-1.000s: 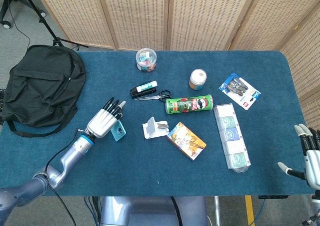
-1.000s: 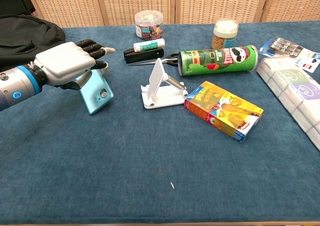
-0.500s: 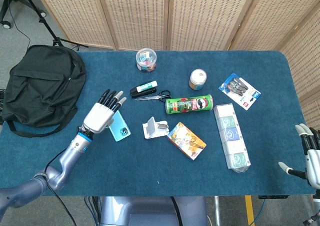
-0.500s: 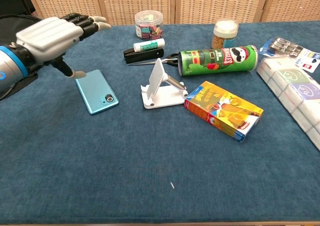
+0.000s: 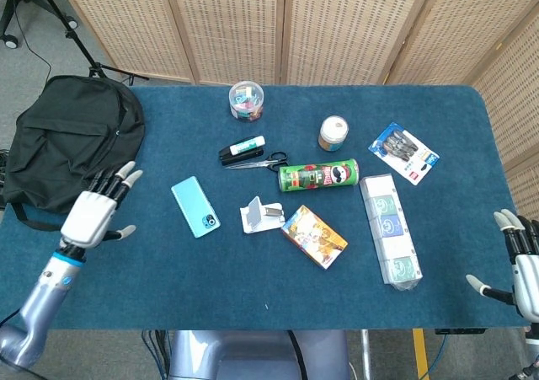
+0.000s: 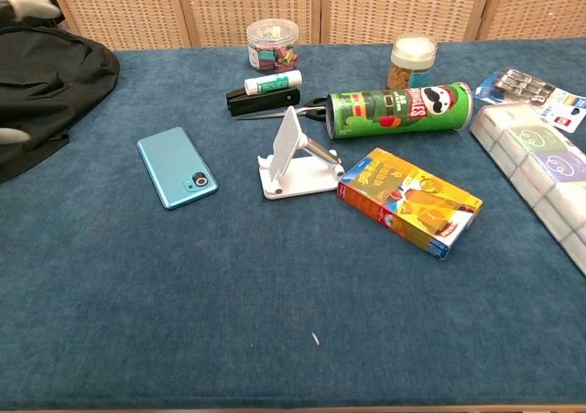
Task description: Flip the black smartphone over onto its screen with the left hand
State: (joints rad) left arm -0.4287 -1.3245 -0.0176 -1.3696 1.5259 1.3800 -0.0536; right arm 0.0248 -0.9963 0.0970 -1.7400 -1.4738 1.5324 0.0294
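The smartphone [image 5: 195,206] [image 6: 178,167] lies flat on the blue table, its teal back and camera lens facing up, screen down. My left hand [image 5: 94,213] hovers well left of it, near the table's left edge, fingers spread and holding nothing. In the chest view only blurred fingertips [image 6: 22,5] show at the far left edge. My right hand [image 5: 522,266] is at the table's far right corner, fingers apart, empty.
A black backpack [image 5: 72,144] [image 6: 46,74] lies at the left. A white phone stand [image 5: 258,215] [image 6: 295,157], a colourful box [image 5: 313,236], a green chips can [image 5: 319,176], stapler and scissors [image 5: 248,156], two jars and packaged items stand to the right of the phone.
The phone went from tilted on edge under my left hand to lying flat, teal back up. My left hand let go and withdrew left toward the backpack. The right hand stayed put.
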